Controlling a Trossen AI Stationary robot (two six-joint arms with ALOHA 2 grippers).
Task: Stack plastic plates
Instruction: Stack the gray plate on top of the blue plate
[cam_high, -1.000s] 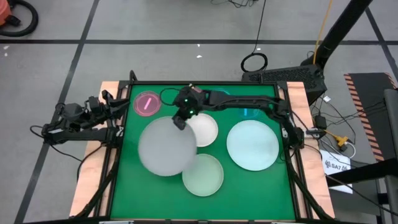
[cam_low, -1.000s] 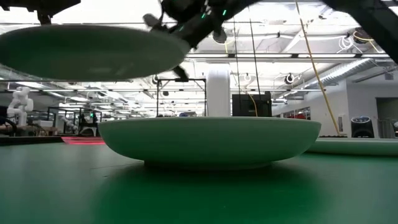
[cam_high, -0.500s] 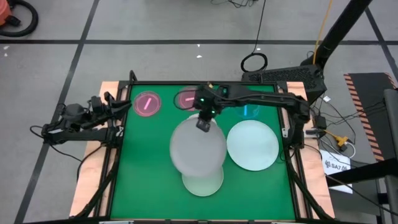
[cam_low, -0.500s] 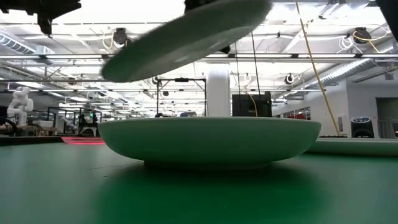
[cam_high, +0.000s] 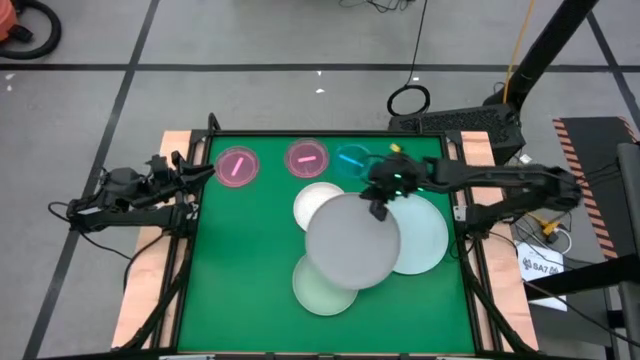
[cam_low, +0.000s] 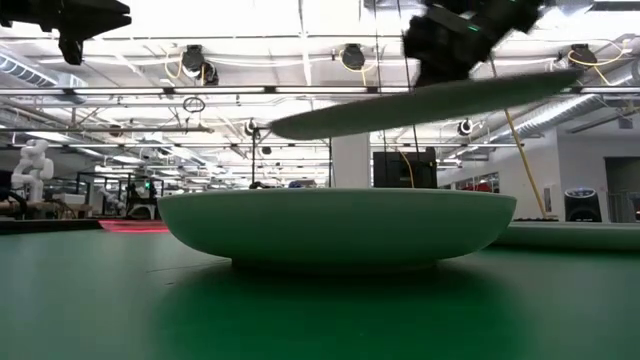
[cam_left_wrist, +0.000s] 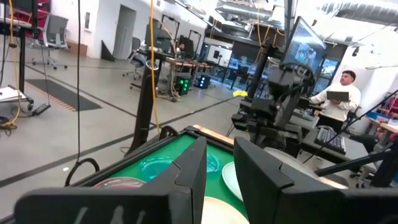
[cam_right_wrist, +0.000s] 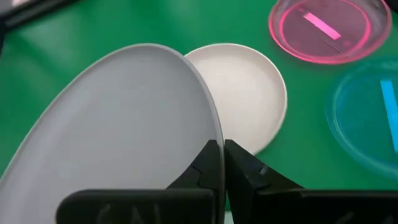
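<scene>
Pinched by its rim in the right end effector (cam_high: 379, 207), fingers closed on the edge: the large grey plate (cam_high: 352, 240), carried in mid-air above the green counter (cam_high: 240, 290) and overlapping, from above, the pale mint plate (cam_high: 425, 240), the white plate (cam_high: 312, 202) and the pale green plate (cam_high: 315, 290). Seen level from the low view, slightly tilted and well clear of the dish beneath.

Judged the step in hand: bringing the grey plate over the mint one for stacking. Best done by centring it first, levelling it out, then lowering gently until rims meet before letting go; released off-centre or tilted, likely to slide or tip off.

At the counter's far edge, in a row: two pink plates (cam_high: 237, 166) (cam_high: 305, 157) and two blue plates (cam_high: 352, 160), just beside the working arm's path. Open green room on the left half of the counter. Mint plate close to the right border, so little margin there.

Parked off the left edge: the left end effector (cam_high: 195, 172), fingers slightly apart, holding nothing.
</scene>
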